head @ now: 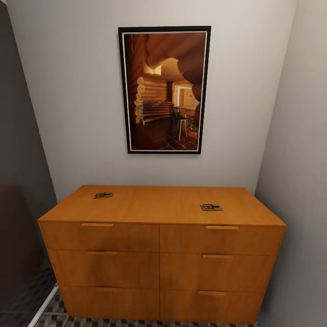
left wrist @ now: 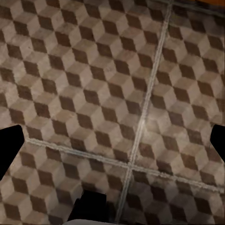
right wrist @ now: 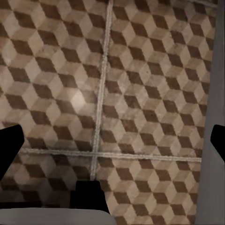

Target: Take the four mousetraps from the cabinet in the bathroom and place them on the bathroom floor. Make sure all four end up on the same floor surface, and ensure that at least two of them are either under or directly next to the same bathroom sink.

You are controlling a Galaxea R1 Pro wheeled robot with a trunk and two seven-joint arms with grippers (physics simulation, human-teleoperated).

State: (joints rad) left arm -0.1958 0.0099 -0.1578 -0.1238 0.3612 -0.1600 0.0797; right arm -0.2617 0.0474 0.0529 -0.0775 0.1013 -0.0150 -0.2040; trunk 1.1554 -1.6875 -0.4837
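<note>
No brand, label or writing can be read anywhere. In the head view an orange wooden dresser (head: 161,254) with six drawer fronts stands against a pale wall, under a black-framed picture (head: 164,89) of a log-cabin room at 12 o'clock. Two small flat things lie on the dresser top, well apart: one (head: 103,195) toward 10 o'clock of the top, the other (head: 211,207) toward 3 o'clock. They look like mousetraps, though they are too small to be sure. A strip of cube-patterned floor (head: 59,313) shows at 7 o'clock, beside the dresser's foot.

In the left wrist view the left gripper (left wrist: 112,140) hangs over the same tiled floor (left wrist: 93,84), its dark fingertips (left wrist: 9,145) at 9 and 3 o'clock, spread wide with nothing between them.

In the right wrist view the right gripper (right wrist: 112,140) likewise faces the floor (right wrist: 150,79), its fingers (right wrist: 9,147) set apart and empty. No trap lies near either gripper in the wrist views.
</note>
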